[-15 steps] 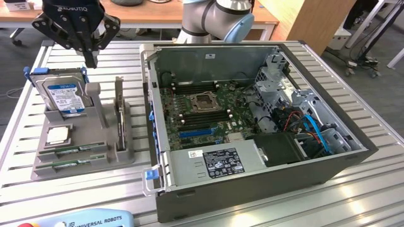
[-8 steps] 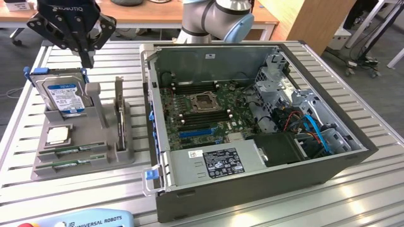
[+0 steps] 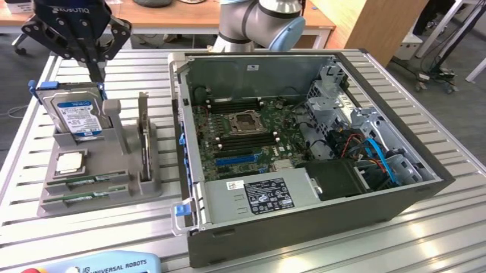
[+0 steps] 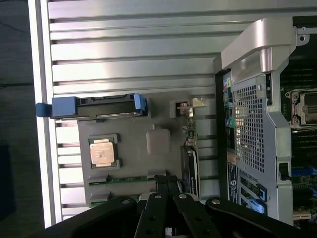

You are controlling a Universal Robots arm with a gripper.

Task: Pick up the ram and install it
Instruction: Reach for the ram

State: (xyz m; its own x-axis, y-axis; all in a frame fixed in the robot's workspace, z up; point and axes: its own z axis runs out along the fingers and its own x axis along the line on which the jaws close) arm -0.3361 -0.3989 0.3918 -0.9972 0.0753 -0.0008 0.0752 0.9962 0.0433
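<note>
Upper ram stick (image 3: 97,180) and lower ram stick (image 3: 85,197) parked in the grey holder (image 3: 131,191), lower left of the exterior view.
Both are long, narrow, thin green boards with small dark chips. Each sits lengthwise in its own slot at the holder's near end, parallel to the other, one just above the other in the frame, close but not touching.

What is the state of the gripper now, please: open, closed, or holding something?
Gripper: closed, with nothing seen between its fingers; both ram sticks lie in the gray holder.
</note>
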